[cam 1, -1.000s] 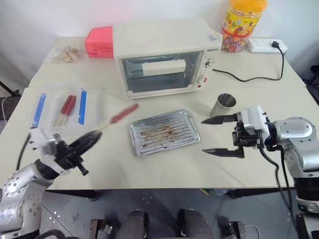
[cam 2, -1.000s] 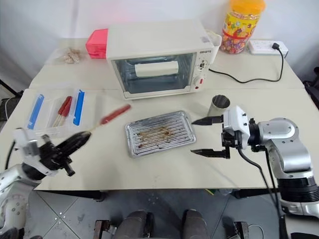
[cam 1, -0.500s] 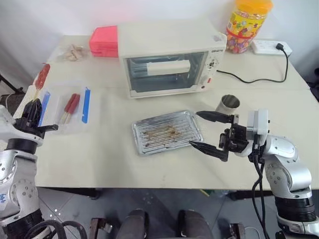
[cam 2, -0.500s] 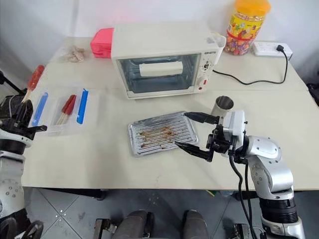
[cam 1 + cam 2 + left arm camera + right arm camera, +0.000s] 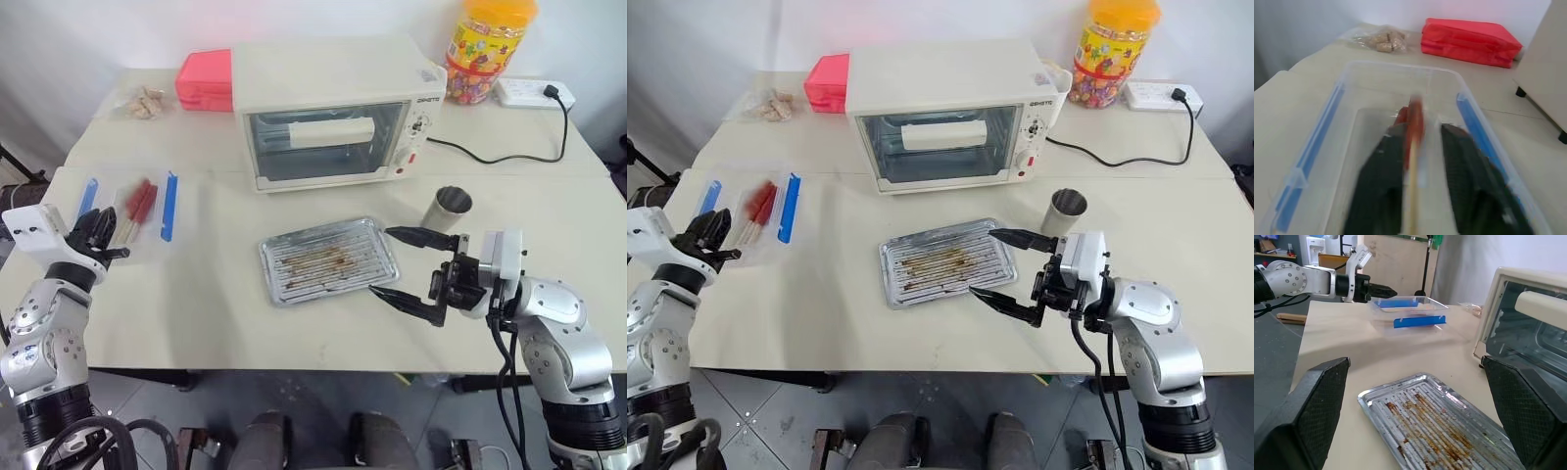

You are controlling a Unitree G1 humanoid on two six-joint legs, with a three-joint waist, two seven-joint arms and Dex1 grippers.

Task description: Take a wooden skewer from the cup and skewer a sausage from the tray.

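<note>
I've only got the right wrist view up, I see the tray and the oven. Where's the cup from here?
Observer: The cup stands upright on the table just off the tray's right end, behind the open right gripper.
Operator: And the left gripper, far off by the plastic box, what's it got?
Observer: The left wrist view shows a red sausage on a stick lying between the left gripper's fingers, which stand apart over the clear box. I cannot tell if they touch the stick.
</note>
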